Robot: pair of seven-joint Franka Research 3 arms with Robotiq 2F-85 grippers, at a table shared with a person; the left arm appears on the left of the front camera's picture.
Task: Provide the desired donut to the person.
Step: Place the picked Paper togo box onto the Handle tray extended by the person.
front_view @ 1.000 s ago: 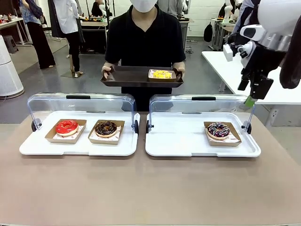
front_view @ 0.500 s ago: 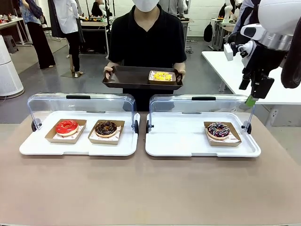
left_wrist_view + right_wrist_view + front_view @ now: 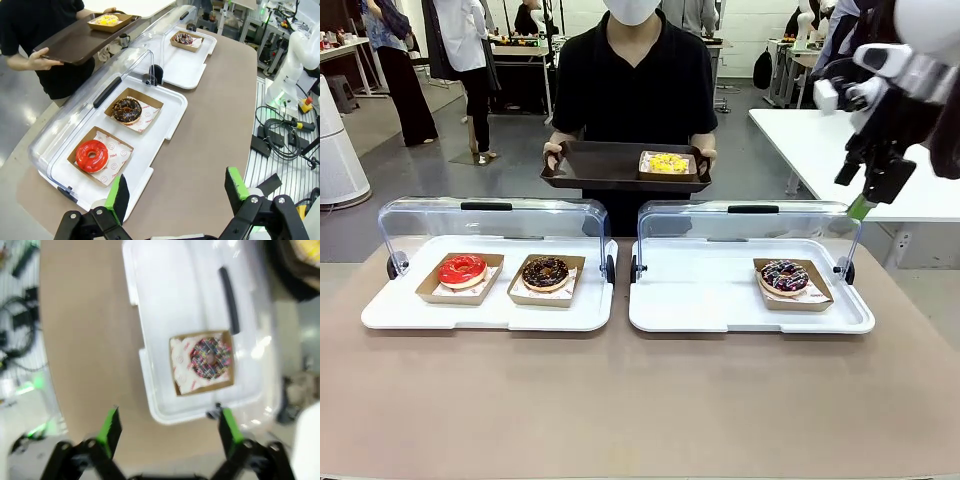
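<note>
Robot at the counter: my right arm wears a glossy white shell, ringed by a silvery band near the wrist, with a small white box fixed beside it. Below hangs my right gripper, matte black and tipped in green. Its own wrist camera, blurred, shows two black linkage fingers ending in bright green pads. My left gripper matches it, with angular black links, round silver pivot bolts and green pads on the inner faces.
</note>
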